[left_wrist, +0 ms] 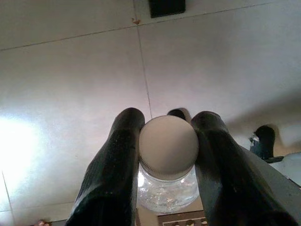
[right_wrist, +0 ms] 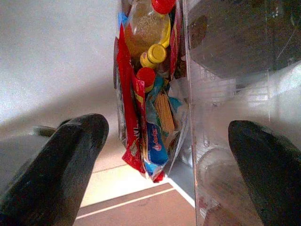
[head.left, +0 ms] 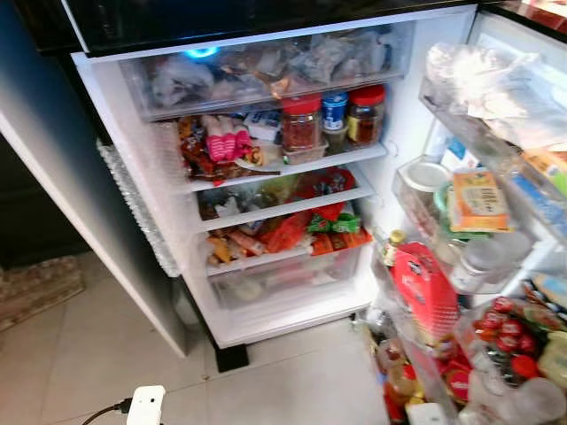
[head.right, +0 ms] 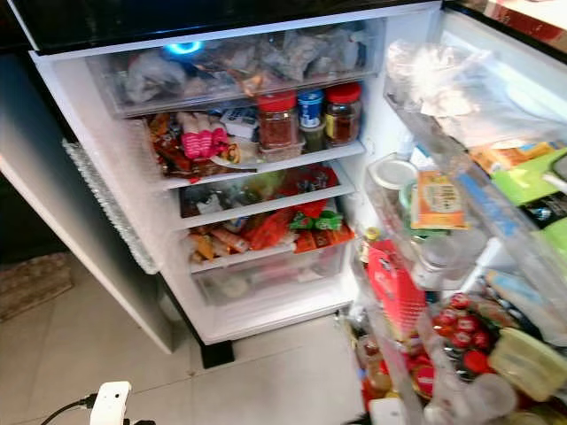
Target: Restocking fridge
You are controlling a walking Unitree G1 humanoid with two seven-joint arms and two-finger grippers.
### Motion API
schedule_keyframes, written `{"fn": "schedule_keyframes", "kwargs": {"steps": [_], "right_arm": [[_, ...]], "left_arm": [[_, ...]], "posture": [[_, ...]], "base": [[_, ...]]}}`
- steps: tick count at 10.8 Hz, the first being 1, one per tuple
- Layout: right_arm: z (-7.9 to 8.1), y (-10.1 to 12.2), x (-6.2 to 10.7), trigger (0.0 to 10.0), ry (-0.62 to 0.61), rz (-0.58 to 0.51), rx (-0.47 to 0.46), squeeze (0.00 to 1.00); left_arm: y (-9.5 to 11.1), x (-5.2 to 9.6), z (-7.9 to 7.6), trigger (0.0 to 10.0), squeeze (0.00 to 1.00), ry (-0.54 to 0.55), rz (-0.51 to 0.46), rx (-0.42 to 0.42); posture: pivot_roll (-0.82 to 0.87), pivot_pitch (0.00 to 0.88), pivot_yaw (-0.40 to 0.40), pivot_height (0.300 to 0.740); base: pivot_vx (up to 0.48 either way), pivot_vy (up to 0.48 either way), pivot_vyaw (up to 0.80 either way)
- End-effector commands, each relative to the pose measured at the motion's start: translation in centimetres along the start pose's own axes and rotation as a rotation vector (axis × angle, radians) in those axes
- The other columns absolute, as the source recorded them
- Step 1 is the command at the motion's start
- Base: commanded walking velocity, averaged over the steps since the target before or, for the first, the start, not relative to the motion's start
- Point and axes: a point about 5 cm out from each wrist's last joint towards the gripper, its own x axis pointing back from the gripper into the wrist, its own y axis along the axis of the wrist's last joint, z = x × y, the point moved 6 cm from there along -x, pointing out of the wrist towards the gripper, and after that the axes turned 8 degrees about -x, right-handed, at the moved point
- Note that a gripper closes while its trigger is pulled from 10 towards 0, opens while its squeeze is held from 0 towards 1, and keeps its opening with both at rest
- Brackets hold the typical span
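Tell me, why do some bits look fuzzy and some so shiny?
Eye views: the door shelves are blurred, and a blue light glows up top. Left wrist view: glare whitens the floor tiles beside the clear jar. Right wrist view: the black fingers are soft, out of focus.

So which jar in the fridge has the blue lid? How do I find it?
Look in the open fridge at the top white shelf, just under the clear drawer. Three jars stand in a row there. The blue-lidded jar is the middle one, smaller, between two bigger jars with red lids.
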Motion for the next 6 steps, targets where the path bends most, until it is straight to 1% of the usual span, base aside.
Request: {"fn": "schedule_keyframes", "kwargs": {"steps": [1,3,4,5,6], "right_arm": [[-3.7,1.0,-0.4,10.0,-0.088,-0.017,-0.016,0.00],[-4.6,0.8,-0.5,10.0,-0.107,-0.014,-0.005,0.00],[-5.6,0.6,-0.4,10.0,-0.127,-0.006,-0.008,0.00],[-5.9,0.4,-0.4,10.0,-0.134,-0.003,-0.014,0.00],[-5.6,0.3,-0.4,10.0,-0.115,0.004,-0.044,0.00]], "left_arm": [[-0.3,0.1,0.6,10.0,0.00,0.009,0.010,-0.019],[-0.2,0.1,0.6,10.0,0.00,0.009,0.010,-0.022],[-0.2,0.1,0.6,10.0,0.00,0.008,0.010,-0.024],[-0.2,0.1,0.7,10.0,0.00,0.007,0.010,-0.026],[-0.2,0.2,0.7,10.0,0.00,0.007,0.010,-0.033]], "posture": [[-0.12,0.000,0.054,0.740],[-0.12,0.000,0.055,0.740],[-0.13,0.000,0.055,0.740],[-0.13,0.000,0.057,0.740],[-0.13,0.000,0.058,0.740]], "base": [[0.000,0.000,0.00],[0.000,0.000,0.00],[0.000,0.000,0.00],[0.000,0.000,0.00],[0.000,0.000,0.00]]}}
